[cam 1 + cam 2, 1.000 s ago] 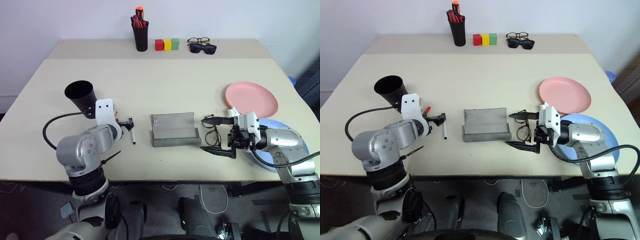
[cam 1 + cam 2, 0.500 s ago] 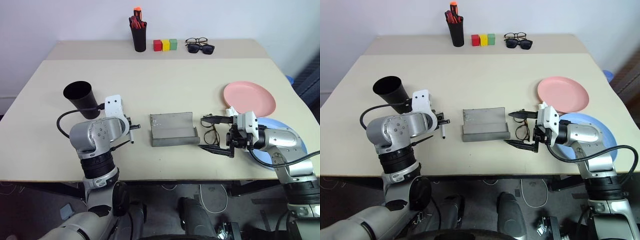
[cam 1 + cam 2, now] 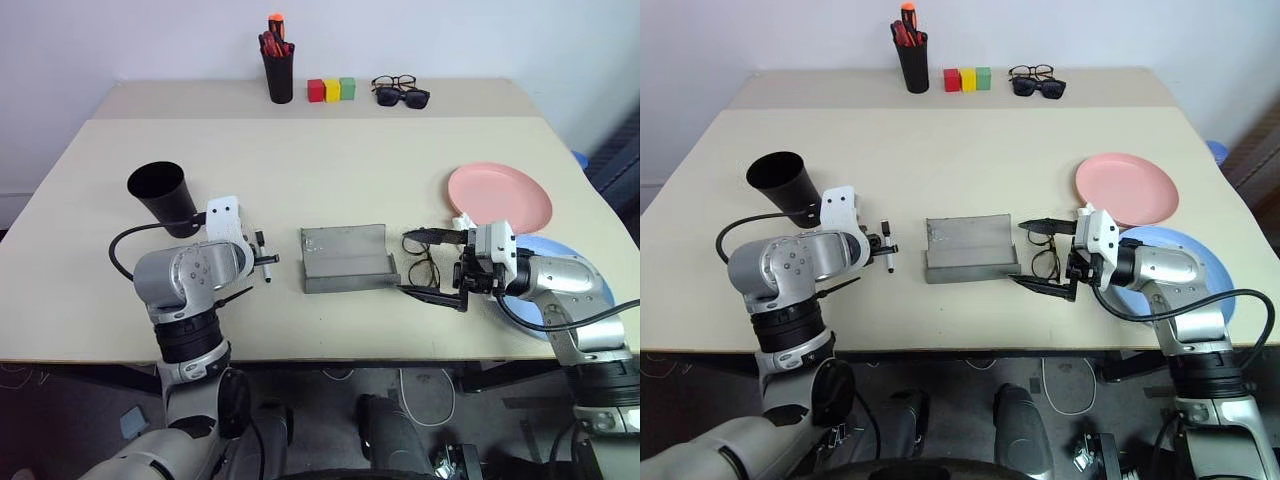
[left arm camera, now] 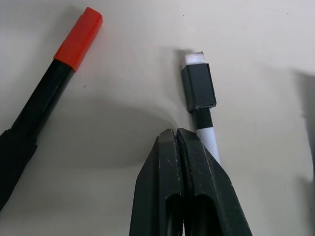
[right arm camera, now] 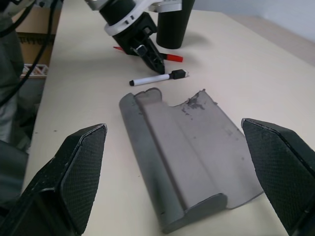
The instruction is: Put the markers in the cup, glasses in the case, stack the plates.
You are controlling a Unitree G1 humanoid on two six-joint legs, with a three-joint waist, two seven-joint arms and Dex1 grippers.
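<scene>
Left tool (image 4: 178,142) has its two black fingers pressed flat together with nothing between them, tips down at the tabletop (image 3: 330,170) right beside the white-bodied marker (image 4: 201,105), whose black cap lies just past the fingertips; whether the tips touch its barrel cannot be told. Next to it, a little apart, lies the black marker with the red cap (image 4: 54,73), and both markers rest on the tabletop between the black cup (image 3: 163,197) and the open grey case (image 3: 347,258). The left forearm is bent inward over the near edge, its wrist angled forward and down. Right tool (image 3: 432,266) stands wide apart, reaching leftward nearly level from the robot's right side, one finger on each side of the wire-frame glasses (image 3: 424,270), which lie on the tabletop just right of the case; no contact with the frame can be made out. Behind that arm the salmon pink plate (image 3: 500,195) lies flat, and the light blue plate (image 3: 590,280) shows partly under the forearm, the two unstacked. Along the far edge stand a black pen pot with red and orange pens (image 3: 279,62), three small blocks in red, yellow and green (image 3: 332,89), and spectacles beside dark sunglasses (image 3: 403,92). No writing can be read on any item.
</scene>
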